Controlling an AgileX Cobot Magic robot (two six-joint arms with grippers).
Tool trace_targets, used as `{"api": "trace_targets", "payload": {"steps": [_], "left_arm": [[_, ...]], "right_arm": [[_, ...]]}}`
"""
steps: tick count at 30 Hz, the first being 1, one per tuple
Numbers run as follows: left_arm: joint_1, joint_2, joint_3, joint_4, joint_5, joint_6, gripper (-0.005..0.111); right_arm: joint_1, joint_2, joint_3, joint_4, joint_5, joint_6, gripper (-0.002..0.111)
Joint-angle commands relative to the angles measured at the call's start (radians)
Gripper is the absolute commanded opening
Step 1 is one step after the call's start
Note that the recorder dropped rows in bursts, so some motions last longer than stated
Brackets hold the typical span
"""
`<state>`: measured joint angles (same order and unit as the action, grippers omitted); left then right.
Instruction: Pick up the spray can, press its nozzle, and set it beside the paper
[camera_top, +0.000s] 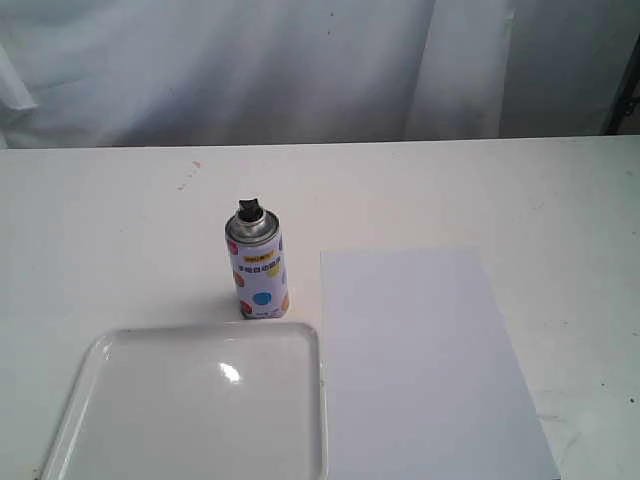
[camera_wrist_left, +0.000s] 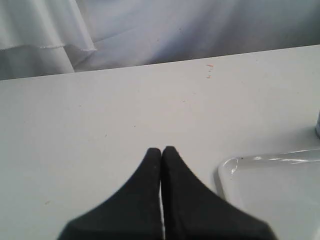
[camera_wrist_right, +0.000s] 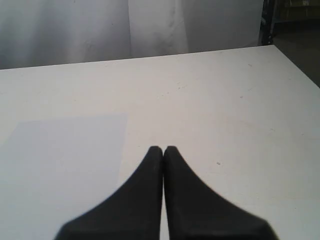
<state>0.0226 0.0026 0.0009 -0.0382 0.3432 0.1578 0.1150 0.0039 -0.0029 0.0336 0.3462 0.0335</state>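
The spray can (camera_top: 258, 270) stands upright on the white table, white with coloured dots and a silver shoulder. Its black nozzle (camera_top: 248, 210) sticks up from the top. To its right lies the paper (camera_top: 420, 360), a large flat white sheet, also in the right wrist view (camera_wrist_right: 60, 165). Neither arm shows in the exterior view. My left gripper (camera_wrist_left: 161, 150) is shut with nothing in it, above bare table near the tray corner. A sliver of the can (camera_wrist_left: 317, 125) shows at that view's edge. My right gripper (camera_wrist_right: 163, 149) is shut and empty beside the paper's edge.
A glossy white tray (camera_top: 70, 420) with a raised rim sits in front of the can at the near left, its corner also in the left wrist view (camera_wrist_left: 230, 167). A white curtain (camera_top: 300, 70) hangs behind the table's far edge.
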Motion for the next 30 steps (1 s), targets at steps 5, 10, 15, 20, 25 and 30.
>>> {"api": "trace_targets", "payload": {"steps": [5,10,15,20,25,30], "left_arm": [[-0.001,-0.003,-0.001,-0.006,-0.015,0.001,0.0],[-0.001,-0.003,-0.001,-0.054,-0.015,0.001,0.0],[-0.001,-0.003,-0.001,-0.139,-0.015,0.001,0.0],[-0.001,-0.003,-0.001,-0.075,-0.045,0.009,0.0],[-0.001,-0.003,-0.001,-0.075,-0.248,0.001,0.0],[-0.001,-0.003,-0.001,-0.117,-0.38,-0.001,0.0]], "right_arm": [[-0.006,-0.004,0.003,-0.008,-0.002,0.004,0.0],[-0.006,-0.004,0.003,-0.008,-0.002,0.004,0.0],[-0.006,-0.004,0.003,-0.008,-0.002,0.004,0.0],[-0.006,-0.004,0.003,-0.008,-0.002,0.004,0.0],[-0.006,-0.004,0.003,-0.008,-0.002,0.004,0.0],[-0.006,-0.004,0.003,-0.008,-0.002,0.004,0.0]]}}
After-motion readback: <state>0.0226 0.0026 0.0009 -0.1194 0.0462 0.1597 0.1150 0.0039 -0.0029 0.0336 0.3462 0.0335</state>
